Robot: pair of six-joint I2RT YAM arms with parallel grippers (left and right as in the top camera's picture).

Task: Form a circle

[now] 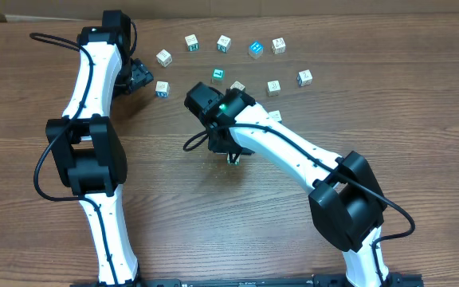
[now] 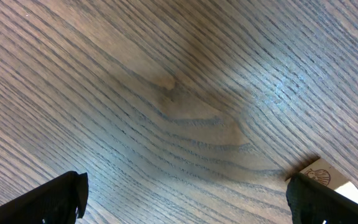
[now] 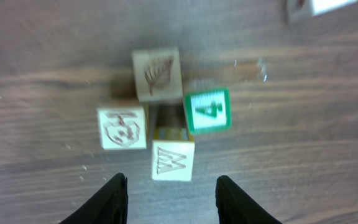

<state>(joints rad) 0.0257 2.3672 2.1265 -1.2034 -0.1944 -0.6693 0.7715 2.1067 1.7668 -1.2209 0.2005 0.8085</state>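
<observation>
Left gripper [image 2: 185, 186]: fingers wide apart and empty, left of the ring, stray cube [image 2: 325, 177] just beside one finger. Right gripper [image 3: 171, 182]: jaws parted, nothing between them. M cube [image 3: 173, 160] sits at the tips, packed tight with leaf cube [image 3: 157, 74] and green 4 cube [image 3: 207, 111]. The circle [image 1: 217, 75] is a loose, flattened ring by the bench's [image 1: 421, 119] far edge, long axis left-right. Right arm [image 1: 293, 151] overhangs its near side. Bare wood toward the near edge.

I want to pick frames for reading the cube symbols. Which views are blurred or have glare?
Right wrist view: the small wooden cubes look smeared and soft. Left wrist view: sharp grain, pale bluish glare on the brown wooden table at right. Overhead view: sharp, evenly lit.
</observation>
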